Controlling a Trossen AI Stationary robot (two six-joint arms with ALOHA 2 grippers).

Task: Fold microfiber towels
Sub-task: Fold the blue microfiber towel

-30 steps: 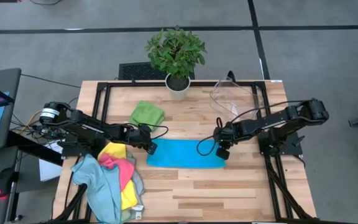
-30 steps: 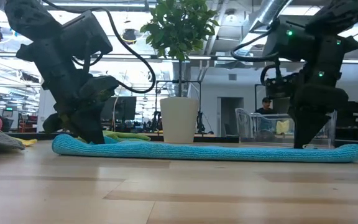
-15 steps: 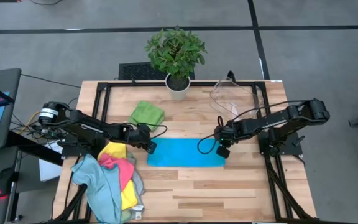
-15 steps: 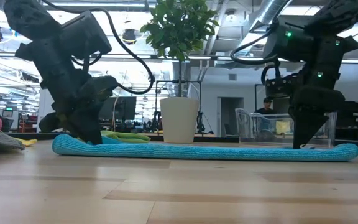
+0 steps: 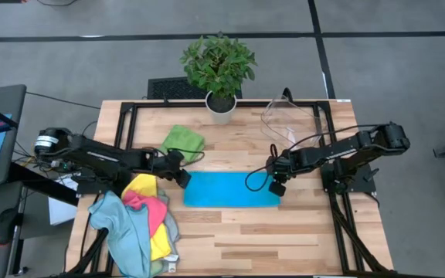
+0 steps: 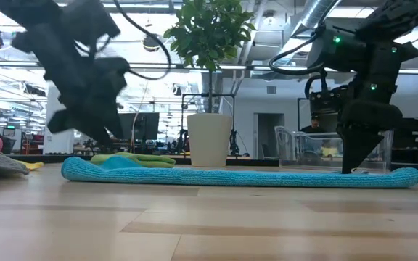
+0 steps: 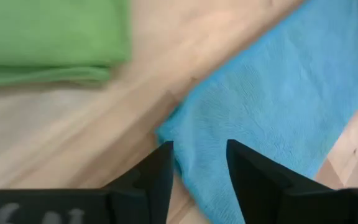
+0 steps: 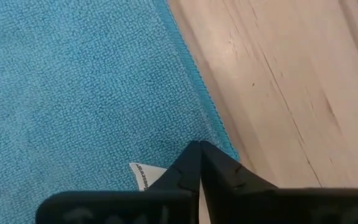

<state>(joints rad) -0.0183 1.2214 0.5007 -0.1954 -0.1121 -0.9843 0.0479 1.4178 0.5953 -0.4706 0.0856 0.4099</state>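
A heap of soft cloths [image 5: 139,224] in pale teal, pink and yellow lies crumpled on the pale plank surface [image 5: 230,239], left of the blue towel [image 5: 230,190]. The left gripper [image 5: 182,177] hangs just above the blue towel's left end, its dark jaws apart with nothing between them. Behind that end sits a bright green towel [image 5: 184,141], folded into a thick square. The blue towel lies flat in the middle of the surface, a long rectangle with a fine looped pile and a stitched edge; a small white tag [image 8: 143,175] shows near its right end. The right gripper [image 5: 276,188] presses on that right end, jaws together. Behind the blue towel stand a white potted plant [image 5: 220,73] and a clear plastic bin [image 5: 288,117].
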